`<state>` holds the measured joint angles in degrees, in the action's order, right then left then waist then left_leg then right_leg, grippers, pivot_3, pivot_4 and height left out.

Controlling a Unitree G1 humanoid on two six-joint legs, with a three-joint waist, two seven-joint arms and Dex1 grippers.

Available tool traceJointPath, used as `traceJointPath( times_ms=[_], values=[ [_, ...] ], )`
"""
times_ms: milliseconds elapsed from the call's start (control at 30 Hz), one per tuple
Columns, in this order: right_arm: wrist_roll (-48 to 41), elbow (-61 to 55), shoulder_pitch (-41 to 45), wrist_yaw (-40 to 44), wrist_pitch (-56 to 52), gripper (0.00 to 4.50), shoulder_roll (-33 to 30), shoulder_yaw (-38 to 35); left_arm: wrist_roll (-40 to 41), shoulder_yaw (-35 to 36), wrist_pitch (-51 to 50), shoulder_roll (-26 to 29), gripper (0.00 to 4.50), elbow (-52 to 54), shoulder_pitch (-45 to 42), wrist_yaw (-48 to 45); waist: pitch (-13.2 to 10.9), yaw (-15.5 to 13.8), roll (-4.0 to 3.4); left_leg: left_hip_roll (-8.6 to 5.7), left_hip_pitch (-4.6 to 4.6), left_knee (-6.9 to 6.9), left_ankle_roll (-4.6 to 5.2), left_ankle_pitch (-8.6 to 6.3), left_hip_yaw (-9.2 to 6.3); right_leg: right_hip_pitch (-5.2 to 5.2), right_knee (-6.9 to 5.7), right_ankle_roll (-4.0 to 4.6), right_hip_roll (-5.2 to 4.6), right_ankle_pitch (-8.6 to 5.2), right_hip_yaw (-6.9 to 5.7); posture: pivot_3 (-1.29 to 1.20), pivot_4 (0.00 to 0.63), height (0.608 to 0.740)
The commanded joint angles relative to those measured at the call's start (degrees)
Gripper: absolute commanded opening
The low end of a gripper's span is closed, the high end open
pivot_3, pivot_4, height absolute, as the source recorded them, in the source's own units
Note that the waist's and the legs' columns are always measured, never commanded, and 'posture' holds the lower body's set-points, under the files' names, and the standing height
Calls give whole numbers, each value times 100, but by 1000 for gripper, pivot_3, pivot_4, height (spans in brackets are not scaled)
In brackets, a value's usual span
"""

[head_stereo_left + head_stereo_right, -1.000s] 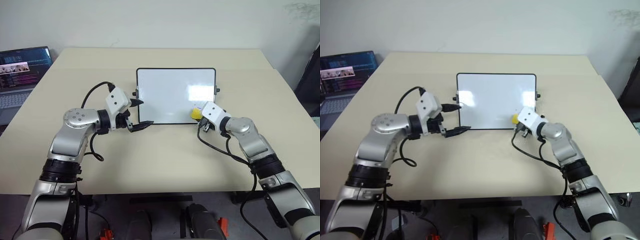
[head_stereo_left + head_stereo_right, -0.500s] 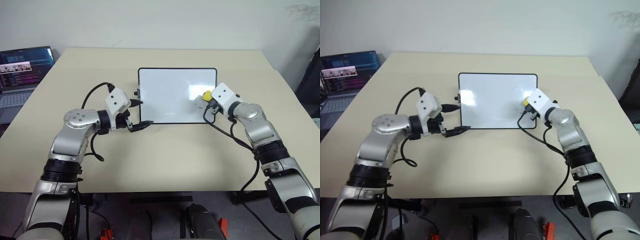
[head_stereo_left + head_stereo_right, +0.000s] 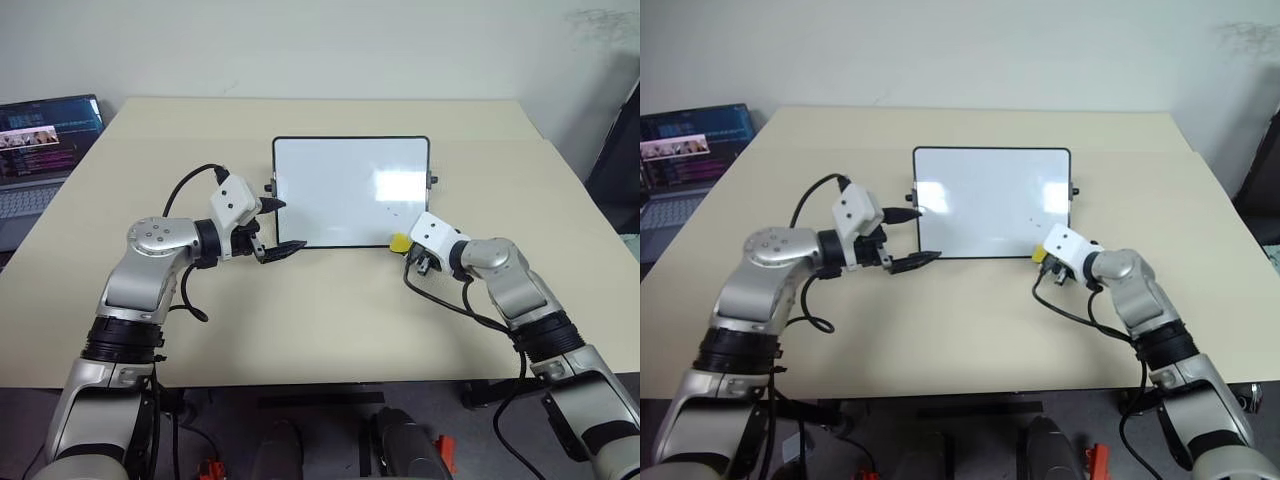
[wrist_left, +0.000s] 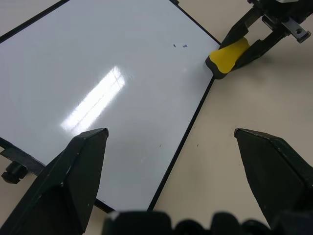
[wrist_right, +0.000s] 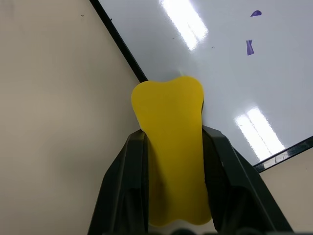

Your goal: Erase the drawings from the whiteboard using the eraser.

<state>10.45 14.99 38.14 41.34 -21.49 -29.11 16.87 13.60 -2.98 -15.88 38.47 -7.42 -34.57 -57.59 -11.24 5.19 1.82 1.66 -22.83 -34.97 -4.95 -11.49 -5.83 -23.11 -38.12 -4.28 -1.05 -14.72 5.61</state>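
Right gripper (image 3: 404, 247) clamped on eraser (image 5: 171, 147) at whiteboard (image 3: 345, 190) corner; left gripper (image 3: 278, 228) spread, empty. Risk: stroke passes beside leftover drawings (image 5: 250, 46), or shoves unpinned whiteboard across counter (image 3: 320, 320).

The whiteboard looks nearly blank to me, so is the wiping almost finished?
Nearly. Most of the whiteboard is already clean. The right tool grips the yellow eraser at the board's near corner. Two tiny blue marks remain to wipe. The left tool waits open at the board's other side.

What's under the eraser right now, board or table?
The eraser, held in the right claw, overhangs the whiteboard's near corner, part board, part table. Any marks beneath it are covered.
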Motion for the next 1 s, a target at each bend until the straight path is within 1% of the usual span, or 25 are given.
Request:
traceJointPath(
  times_ms=[33,300,400,433,533,700,767,833,1000],
  values=[
    [181,402,358,-380,60,1122,48,-139,9,134,77,38,4500,109,-128,30,0,8,0,0,0,-1,0,0,3,0,1,-2,0,1,2,0,150,740],
    [235,1601,1405,-1508,511,1122,422,-443,10,121,68,17,4500,179,-94,96,0,10,0,0,-2,-1,8,8,3,-4,2,-2,0,12,3,0,150,740],
    [276,1833,1541,-1614,519,1122,484,-422,22,129,55,22,4500,194,-99,102,0,-1,0,0,-5,4,8,7,1,-5,5,-1,0,12,2,0,150,740],
    [282,1856,1545,-1606,534,1122,492,-414,23,131,53,24,4500,196,-99,103,0,-1,0,0,-5,5,8,7,1,-5,6,-1,0,12,1,0,150,740],
    [252,1538,1301,-1177,461,1122,470,-219,30,156,47,49,4500,207,-81,105,0,-2,0,0,-5,4,8,7,2,-5,5,-1,0,12,2,0,150,740],
    [159,684,740,-39,51,1122,265,169,43,169,25,62,4500,223,-62,106,0,5,0,0,-4,5,8,7,1,-4,6,-1,0,11,1,0,150,740],
    [159,435,600,238,-50,1122,189,241,46,167,18,62,4500,229,-57,104,0,1,0,0,-4,5,8,7,0,-4,5,-2,0,11,1,0,150,740],
    [185,311,543,332,-84,1122,162,241,44,164,17,62,4500,231,-59,104,0,2,-1,0,-4,4,8,7,1,-4,5,-2,0,11,1,0,150,740],
    [248,630,863,-213,-15,1122,269,-71,64,145,18,38,4500,233,-85,73,0,3,0,0,-4,4,8,7,1,-5,4,-2,0,11,1,0,150,740]
  ],
)
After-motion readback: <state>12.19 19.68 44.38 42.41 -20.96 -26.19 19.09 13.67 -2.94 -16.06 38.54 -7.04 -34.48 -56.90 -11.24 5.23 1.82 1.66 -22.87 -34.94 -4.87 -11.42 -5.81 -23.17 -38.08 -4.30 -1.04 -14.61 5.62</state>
